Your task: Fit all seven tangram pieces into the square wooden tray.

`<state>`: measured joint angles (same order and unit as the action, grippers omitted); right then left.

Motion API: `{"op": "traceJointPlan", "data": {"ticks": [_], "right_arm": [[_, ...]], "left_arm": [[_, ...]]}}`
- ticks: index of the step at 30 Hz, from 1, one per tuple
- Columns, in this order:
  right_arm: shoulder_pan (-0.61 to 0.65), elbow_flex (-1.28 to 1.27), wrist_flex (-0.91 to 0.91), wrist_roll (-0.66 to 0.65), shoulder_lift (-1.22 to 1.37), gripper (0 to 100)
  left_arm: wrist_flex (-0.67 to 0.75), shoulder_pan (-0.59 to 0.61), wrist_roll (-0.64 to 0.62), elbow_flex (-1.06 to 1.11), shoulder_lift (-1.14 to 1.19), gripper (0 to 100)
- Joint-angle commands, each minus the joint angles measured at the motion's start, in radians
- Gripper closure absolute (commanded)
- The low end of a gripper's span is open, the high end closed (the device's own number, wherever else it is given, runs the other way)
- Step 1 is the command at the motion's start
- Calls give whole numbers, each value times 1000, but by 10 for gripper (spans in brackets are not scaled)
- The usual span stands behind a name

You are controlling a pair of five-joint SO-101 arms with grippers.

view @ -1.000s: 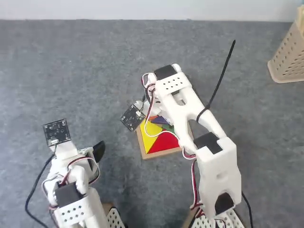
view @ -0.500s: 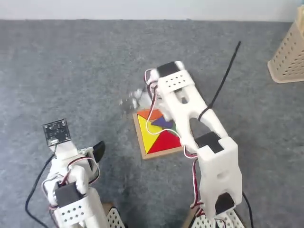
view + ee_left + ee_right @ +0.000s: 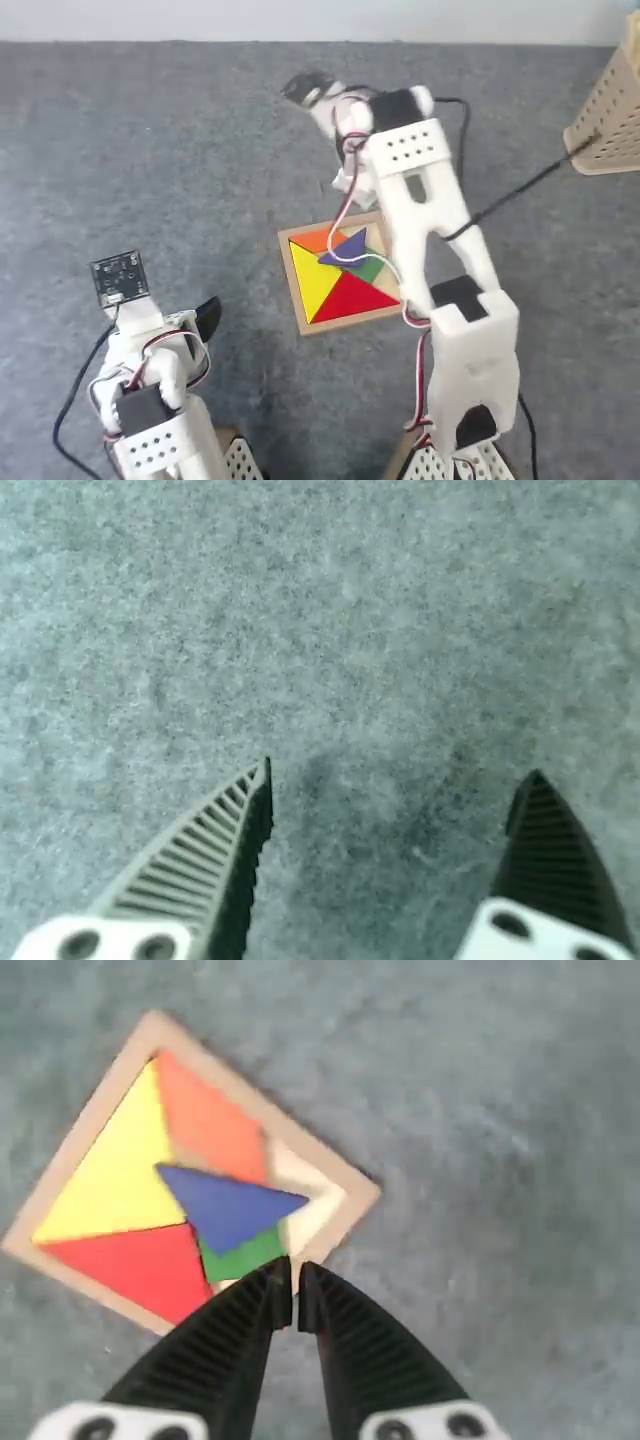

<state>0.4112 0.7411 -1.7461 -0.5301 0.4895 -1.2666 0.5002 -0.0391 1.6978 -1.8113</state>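
The square wooden tray [image 3: 291, 275] lies mid-table on grey carpet. In it sit a yellow triangle [image 3: 313, 280], a red triangle [image 3: 352, 297], an orange piece [image 3: 313, 240] and a green piece [image 3: 369, 268]. A blue triangle [image 3: 345, 248] lies askew across the middle. From the right wrist view, my right gripper [image 3: 293, 1272] is shut and empty, hanging above the tray's [image 3: 92, 1118] corner by the green piece [image 3: 243, 1252] and blue triangle [image 3: 230, 1208]. Bare wood [image 3: 308, 1192] shows beside them. My left gripper [image 3: 400, 780] is open over bare carpet, near left [image 3: 205, 318].
The right arm [image 3: 420, 190] stands raised over the tray's far right side, with cables trailing. A perforated beige container [image 3: 608, 115] stands at the far right edge. Open carpet lies left of and beyond the tray.
The right arm has lifted up and back from the tray, uncovering the pieces; the blue triangle now lies in the tray. The left arm has not moved.
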Motion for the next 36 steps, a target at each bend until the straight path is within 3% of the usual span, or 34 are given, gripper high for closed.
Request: {"op": "traceJointPlan", "data": {"ticks": [1,7,11,15,28,36], "right_arm": [[-33,-63,35,103,-163,992],[-15,-465,272,178,-378,992],[-18,-875,576,192,-487,992],[-10,-1085,816,192,-503,992],[10,-933,800,192,-225,992],[12,-796,760,259,-214,992]], "left_arm": [[2,-2,2,-13,-12,646],[2,-2,2,-13,-12,646],[2,-2,2,-13,-12,646],[2,-2,2,-13,-12,646],[2,-2,2,-13,-12,646],[2,-2,2,-13,-12,646]]}}
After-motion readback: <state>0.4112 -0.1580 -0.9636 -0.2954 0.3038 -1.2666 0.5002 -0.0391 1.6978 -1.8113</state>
